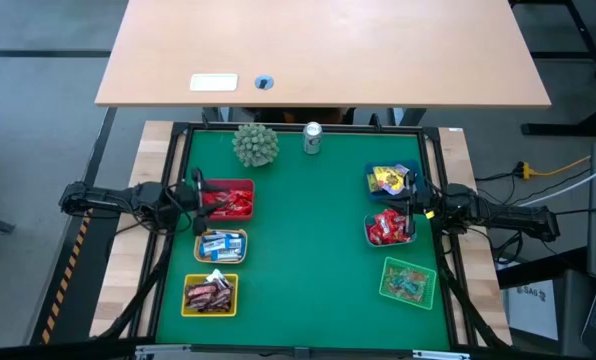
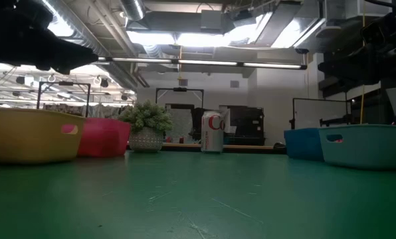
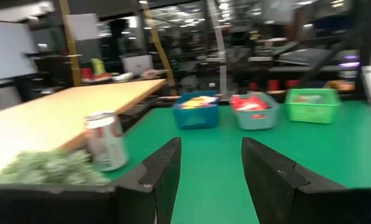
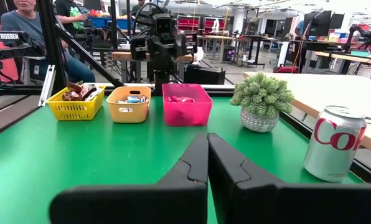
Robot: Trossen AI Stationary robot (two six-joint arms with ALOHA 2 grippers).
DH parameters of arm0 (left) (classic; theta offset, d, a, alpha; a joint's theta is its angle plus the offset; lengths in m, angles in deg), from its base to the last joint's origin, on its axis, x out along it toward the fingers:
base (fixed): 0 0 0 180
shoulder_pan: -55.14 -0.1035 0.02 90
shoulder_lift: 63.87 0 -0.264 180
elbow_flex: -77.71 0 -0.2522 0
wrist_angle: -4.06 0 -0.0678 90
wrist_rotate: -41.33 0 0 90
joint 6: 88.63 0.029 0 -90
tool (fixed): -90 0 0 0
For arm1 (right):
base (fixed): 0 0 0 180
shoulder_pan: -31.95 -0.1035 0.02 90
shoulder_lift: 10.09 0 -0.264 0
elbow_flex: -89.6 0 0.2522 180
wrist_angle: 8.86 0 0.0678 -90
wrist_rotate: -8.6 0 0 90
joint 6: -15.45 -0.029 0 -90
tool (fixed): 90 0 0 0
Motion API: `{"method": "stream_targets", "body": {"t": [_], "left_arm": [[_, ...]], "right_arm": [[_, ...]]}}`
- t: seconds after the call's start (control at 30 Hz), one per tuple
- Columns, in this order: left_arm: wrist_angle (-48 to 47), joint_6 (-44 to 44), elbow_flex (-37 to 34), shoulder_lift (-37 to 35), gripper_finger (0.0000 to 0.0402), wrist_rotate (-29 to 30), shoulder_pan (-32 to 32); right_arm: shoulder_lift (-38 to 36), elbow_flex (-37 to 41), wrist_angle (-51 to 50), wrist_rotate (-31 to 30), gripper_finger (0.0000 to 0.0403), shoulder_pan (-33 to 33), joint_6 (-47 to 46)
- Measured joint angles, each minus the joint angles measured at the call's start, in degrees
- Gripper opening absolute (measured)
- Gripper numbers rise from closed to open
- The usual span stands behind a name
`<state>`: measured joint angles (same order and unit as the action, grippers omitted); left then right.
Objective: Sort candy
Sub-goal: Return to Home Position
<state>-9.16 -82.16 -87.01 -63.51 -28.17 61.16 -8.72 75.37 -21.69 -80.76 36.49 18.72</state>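
Plant [image 3: 45, 168] blurred, yellow basket [image 2: 25, 136] cropped (low view)

Green table [image 1: 308, 250]: baskets [image 4: 187, 115], can [image 1: 312, 138], plant [image 1: 255, 144]

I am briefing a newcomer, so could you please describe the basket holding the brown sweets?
On the green mat, three baskets line the side of the left arm. The yellow basket ends that row, farthest from the silver can. It alone holds brown-wrapped candy; the others there are an orange basket and a red basket.

The left arm [image 1: 108, 198] and right arm [image 1: 498, 213] were matte black and jointed, with thick, angular black fingers [image 3: 164, 174].
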Motion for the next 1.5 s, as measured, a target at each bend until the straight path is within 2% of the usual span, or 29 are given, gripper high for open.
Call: {"method": "stream_targets", "body": {"t": [0.23,0.37,1.5], "left_arm": [[-0.9,-3.8,0.0,0.0,0.0156,-8.9,0.0],[-1.2,-3.9,0.0,0.0,0.0156,-11.6,0.0],[-1.4,-4.4,0.0,0.0,0.0156,-12.5,0.0]], "right_arm": [[0.0,0.0,0.0,0.0,0.0001,0.0,0.0],[0.0,0.0,0.0,0.0,0.0001,0.0,0.0],[0.0,0.0,0.0,0.0,0.0001,0.0,0.0]]}}
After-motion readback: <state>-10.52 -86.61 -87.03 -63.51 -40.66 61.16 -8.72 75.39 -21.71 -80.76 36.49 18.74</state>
